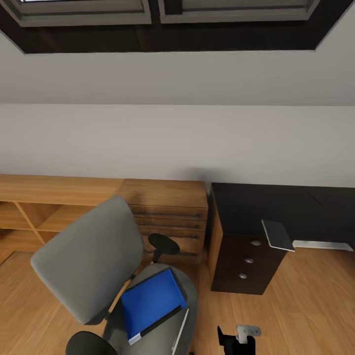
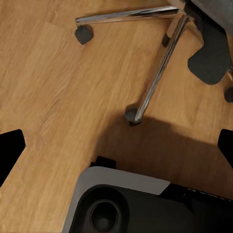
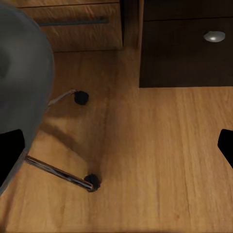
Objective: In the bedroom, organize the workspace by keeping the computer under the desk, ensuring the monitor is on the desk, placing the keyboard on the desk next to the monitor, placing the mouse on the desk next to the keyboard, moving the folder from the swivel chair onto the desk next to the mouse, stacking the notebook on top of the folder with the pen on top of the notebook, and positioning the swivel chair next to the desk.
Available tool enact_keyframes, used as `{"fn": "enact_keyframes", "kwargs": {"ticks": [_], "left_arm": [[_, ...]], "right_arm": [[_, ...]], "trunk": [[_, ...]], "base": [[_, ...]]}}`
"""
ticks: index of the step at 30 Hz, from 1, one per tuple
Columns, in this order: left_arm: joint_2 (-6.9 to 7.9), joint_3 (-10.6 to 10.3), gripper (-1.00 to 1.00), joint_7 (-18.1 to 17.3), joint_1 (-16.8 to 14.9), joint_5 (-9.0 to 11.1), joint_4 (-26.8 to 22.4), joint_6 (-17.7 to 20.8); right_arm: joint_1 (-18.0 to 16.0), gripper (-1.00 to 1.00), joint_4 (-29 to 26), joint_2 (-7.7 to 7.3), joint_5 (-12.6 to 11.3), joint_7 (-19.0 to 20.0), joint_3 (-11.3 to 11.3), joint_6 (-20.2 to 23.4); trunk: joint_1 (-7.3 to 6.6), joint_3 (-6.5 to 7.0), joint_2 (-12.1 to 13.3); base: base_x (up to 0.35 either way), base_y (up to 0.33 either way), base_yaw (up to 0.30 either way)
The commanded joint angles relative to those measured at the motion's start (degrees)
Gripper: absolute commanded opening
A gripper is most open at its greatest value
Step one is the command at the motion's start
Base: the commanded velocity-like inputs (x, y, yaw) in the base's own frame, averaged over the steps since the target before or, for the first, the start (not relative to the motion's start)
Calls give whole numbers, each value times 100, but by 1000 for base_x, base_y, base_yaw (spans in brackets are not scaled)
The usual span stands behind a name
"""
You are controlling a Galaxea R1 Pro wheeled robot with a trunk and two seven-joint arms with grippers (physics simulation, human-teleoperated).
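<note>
The grey swivel chair [image 1: 88,256] stands on the wooden floor, left of the black desk [image 1: 276,202] and apart from it. On its seat lies the blue folder [image 1: 150,301], with the thin pale pen [image 1: 181,328] beside the folder's dark spine. My left gripper [image 2: 116,150] is open above the floor, near the chair's chrome legs [image 2: 160,73] and castors. My right gripper [image 3: 116,145] is open too, hanging over bare floor between the chair seat [image 3: 24,77] and the desk's drawer unit [image 3: 189,48]. Neither gripper holds anything.
A light wooden dresser [image 1: 167,217] and low open shelves [image 1: 34,217] line the wall behind the chair. A flat grey slab [image 1: 278,234] juts out at the desk's front by the drawer knobs [image 1: 249,260]. My own base [image 2: 121,204] lies under the left gripper.
</note>
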Motion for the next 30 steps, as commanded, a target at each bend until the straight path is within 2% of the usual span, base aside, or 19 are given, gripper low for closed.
{"fn": "enact_keyframes", "kwargs": {"ticks": [1, 15, 25, 30], "left_arm": [[4, -35, 100, -33, -5, 60, 6, -17], [3, -35, 100, -35, -5, 60, 6, -18], [4, -35, 100, -34, -8, 60, 6, -18], [3, -35, 100, -34, -8, 60, 6, -18]], "right_arm": [[-4, 100, 4, 1, 51, 11, -52, -18], [-4, 100, 4, 1, 51, 11, -52, -18], [-4, 100, 4, 1, 51, 11, -52, -18], [-4, 100, 4, 1, 51, 11, -52, -18]], "trunk": [[0, -6, -4], [0, -6, -4], [0, -6, -4], [0, -6, -4]], "base": [[0, 298, 0], [0, 62, -71], [0, 226, -4], [0, 72, 0]]}}
